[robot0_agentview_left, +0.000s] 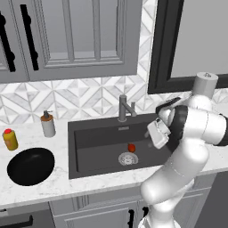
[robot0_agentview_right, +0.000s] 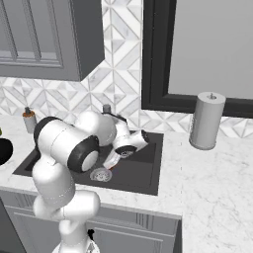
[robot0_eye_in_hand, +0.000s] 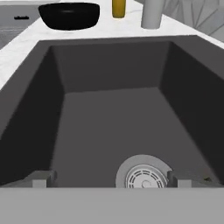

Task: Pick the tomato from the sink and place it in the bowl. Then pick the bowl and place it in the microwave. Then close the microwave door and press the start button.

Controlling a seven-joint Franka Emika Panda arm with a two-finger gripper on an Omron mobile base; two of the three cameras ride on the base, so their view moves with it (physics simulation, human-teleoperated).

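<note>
The small red-orange tomato (robot0_agentview_left: 131,147) lies on the floor of the dark-grey sink (robot0_agentview_left: 89,133), just behind the round metal drain (robot0_agentview_left: 128,158). My gripper (robot0_agentview_left: 152,135) hangs over the right part of the basin, above and to the right of the tomato, open and holding nothing. In the hand view its fingertips (robot0_eye_in_hand: 41,178) stand wide apart over the sink floor (robot0_eye_in_hand: 109,118), with the drain (robot0_eye_in_hand: 143,175) between them. The glossy black bowl (robot0_agentview_left: 31,165) rests on the counter left of the sink and appears again (robot0_eye_in_hand: 69,15). The microwave and its door are out of view.
A grey faucet (robot0_agentview_left: 124,108) rises behind the sink. A soap dispenser (robot0_agentview_left: 47,124) and a yellow bottle with a red cap (robot0_agentview_left: 10,139) stand near the bowl. A paper towel roll (robot0_agentview_right: 206,120) sits right of the sink. A dark-framed window (robot0_agentview_left: 191,44) is above.
</note>
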